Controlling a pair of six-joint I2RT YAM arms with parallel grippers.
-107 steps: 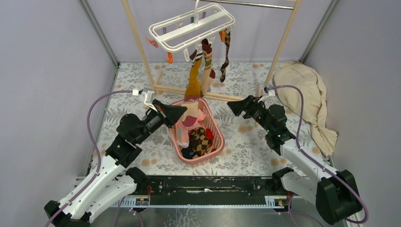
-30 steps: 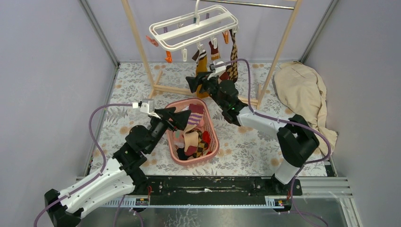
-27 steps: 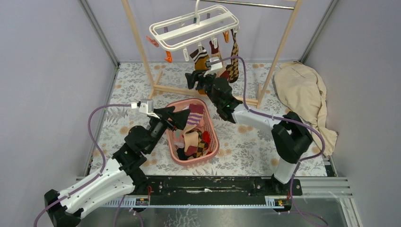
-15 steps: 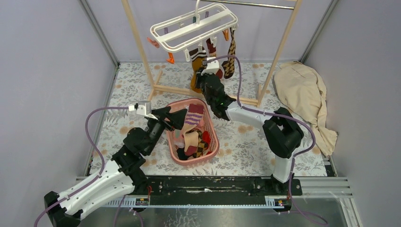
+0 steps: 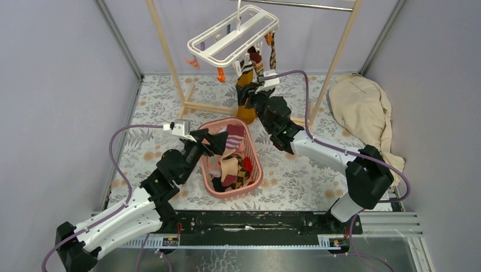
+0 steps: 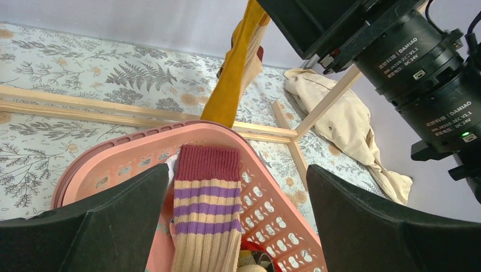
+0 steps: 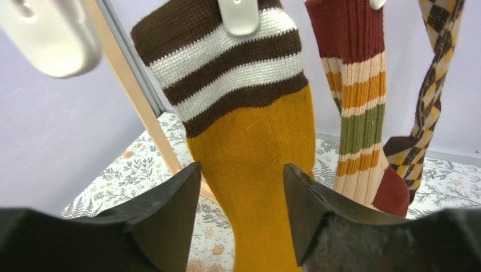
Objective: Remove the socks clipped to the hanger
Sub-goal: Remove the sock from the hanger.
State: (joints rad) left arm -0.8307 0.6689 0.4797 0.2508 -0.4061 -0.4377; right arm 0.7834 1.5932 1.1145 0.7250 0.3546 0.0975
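The white hanger hangs tilted from the rod, with three socks on its clips. A mustard sock with a brown and white cuff is held by a white clip. Beside it hang a red, orange and green striped sock and an argyle sock. My right gripper is open, its jaws standing either side of the mustard sock without pressing it. My left gripper is wide open over the pink basket. A purple-striped sock is draped there below it.
The wooden rack with its floor bars stands behind the basket, which holds several loose socks. A beige cloth lies at the right. The right arm reaches across above the basket's far end.
The right gripper shut briefly and has opened again round the mustard sock, moving up and across to the hanger. The hanger has swung and tilted. The left arm has come down a little and its gripper has opened wide.
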